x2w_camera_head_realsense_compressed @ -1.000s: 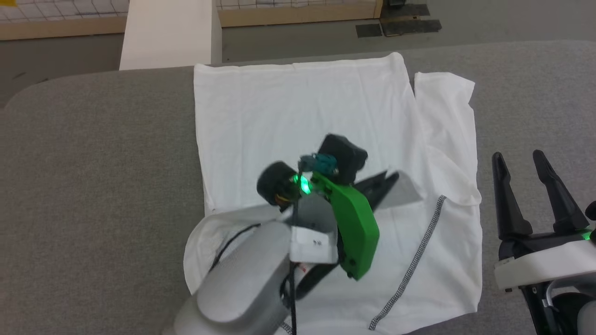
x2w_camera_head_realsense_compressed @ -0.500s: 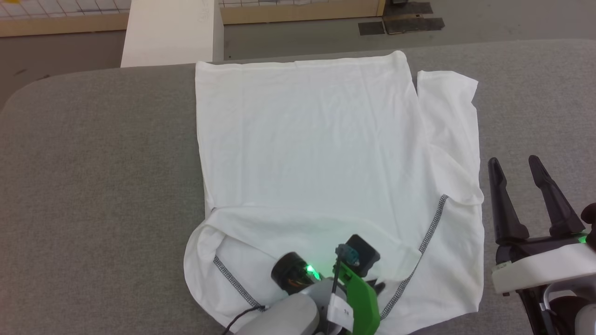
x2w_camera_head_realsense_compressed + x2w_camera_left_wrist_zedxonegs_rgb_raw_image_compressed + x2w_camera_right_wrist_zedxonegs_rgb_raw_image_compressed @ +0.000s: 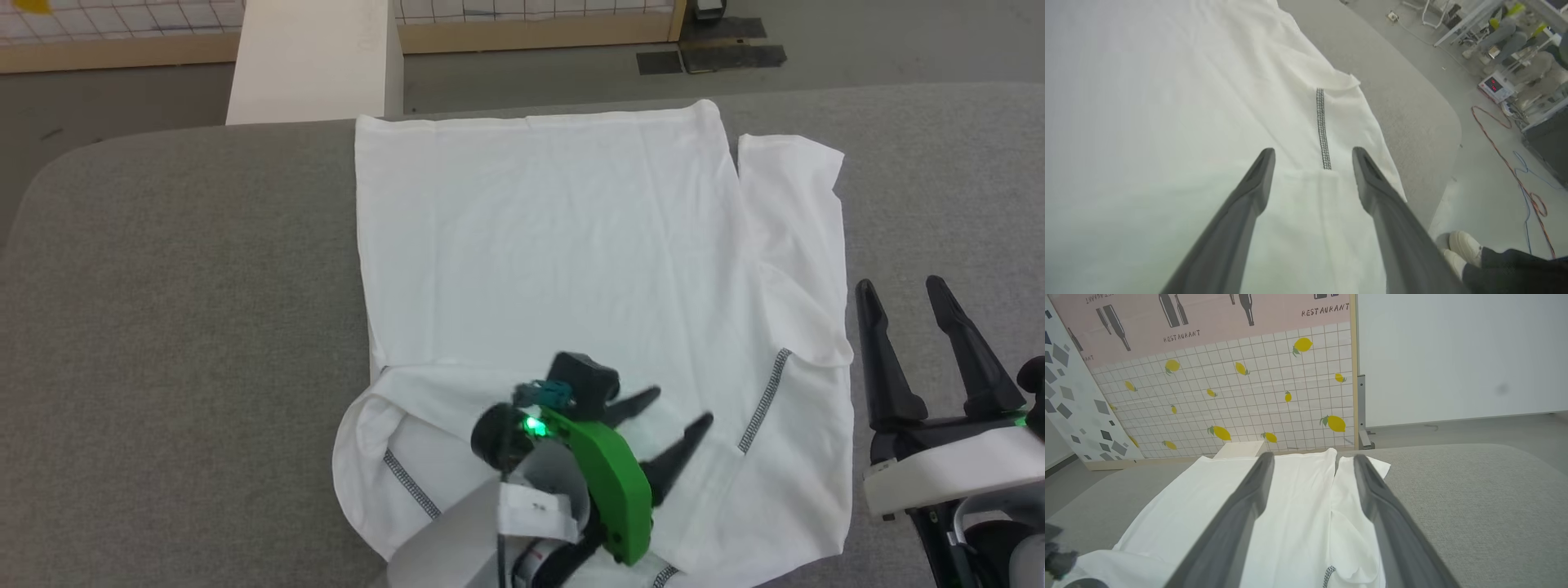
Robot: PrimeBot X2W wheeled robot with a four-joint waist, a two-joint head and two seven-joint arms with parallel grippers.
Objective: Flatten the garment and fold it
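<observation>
The garment [image 3: 555, 245] is a white shirt spread flat on the grey table [image 3: 163, 286], with a sleeve [image 3: 796, 212] lying along its right side and dark stitching [image 3: 763, 400] near the lower right. My left gripper [image 3: 680, 408] hovers open over the near part of the garment with nothing between its fingers. In the left wrist view that gripper [image 3: 1313, 152] stands over a folded flap edge [image 3: 1310, 173] and the stitched seam [image 3: 1323, 126]. My right gripper [image 3: 898, 284] is open over bare table, just right of the garment [image 3: 1290, 506].
A rigid white box [image 3: 310, 57] stands beyond the table's far edge. A lemon-patterned wall panel [image 3: 1229, 396] rises behind it. A person's shoes [image 3: 1461, 249] and floor cables [image 3: 1515, 163] lie past the table's rounded corner.
My left gripper moved from the garment's middle toward its near edge, then opened and let go of the fabric. The right gripper stayed put. The head camera shifted slightly.
</observation>
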